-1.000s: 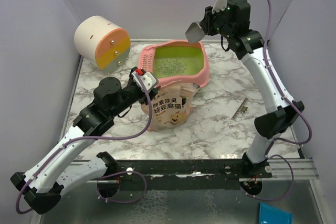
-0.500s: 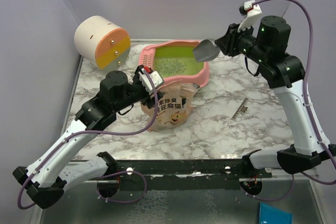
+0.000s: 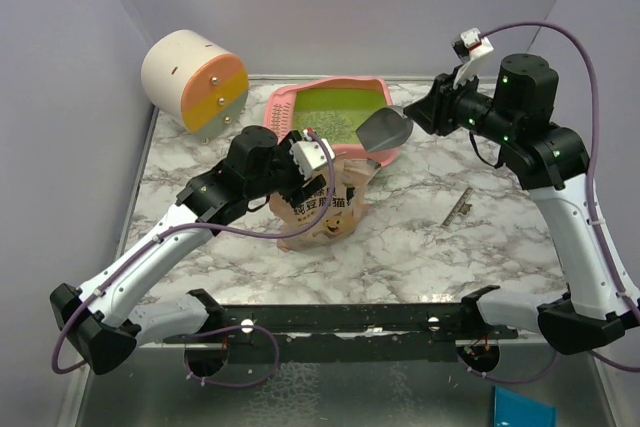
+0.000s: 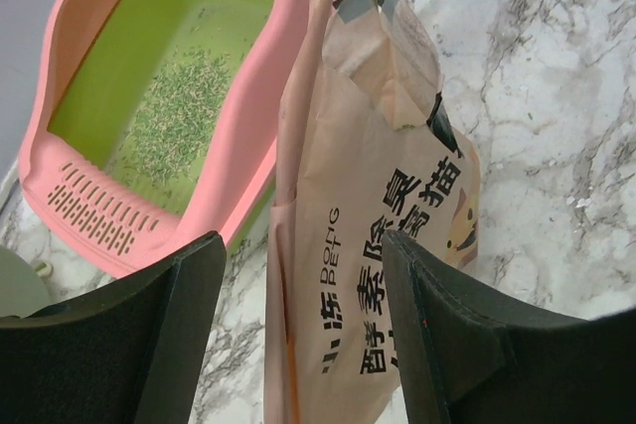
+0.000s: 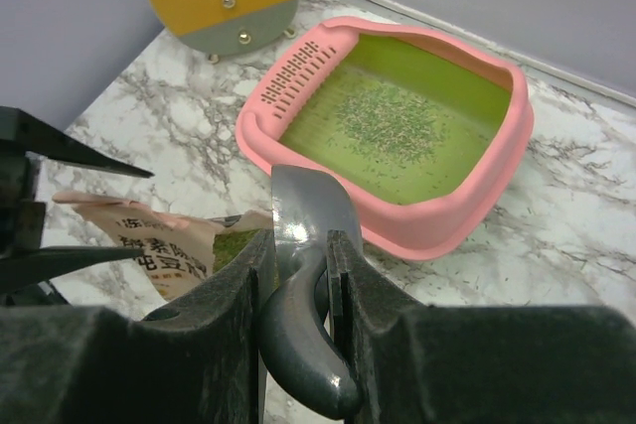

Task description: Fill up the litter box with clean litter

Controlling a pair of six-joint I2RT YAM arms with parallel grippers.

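Observation:
The pink litter box point(image 3: 283, 105) with its lime-green basin stands at the back middle. A thin patch of clean litter point(image 3: 335, 127) lies in it. My right gripper point(image 3: 422, 119) is shut on the handle of a grey scoop point(image 3: 385, 131), which hangs over the box's front right rim. In the right wrist view the scoop point(image 5: 301, 220) is clamped between the fingers, to the right of the beige pouch's open mouth point(image 5: 231, 245). My left gripper point(image 3: 312, 161) is open at the top of the upright pouch point(image 3: 322, 203). Its jaws stand on either side of the pouch point(image 4: 368, 235). The box point(image 4: 94, 215) and litter point(image 4: 179, 121) lie beyond.
A cream-and-orange cylinder point(image 3: 195, 78) lies at the back left. A small grey metal piece point(image 3: 458, 207) lies on the marble table at the right. A blue object point(image 3: 523, 410) sits below the table's near edge. Purple walls close in the back and sides.
My right arm has swung the scoop forward, from above the box's back rim to its front right rim. My left gripper has moved down at the pouch top.

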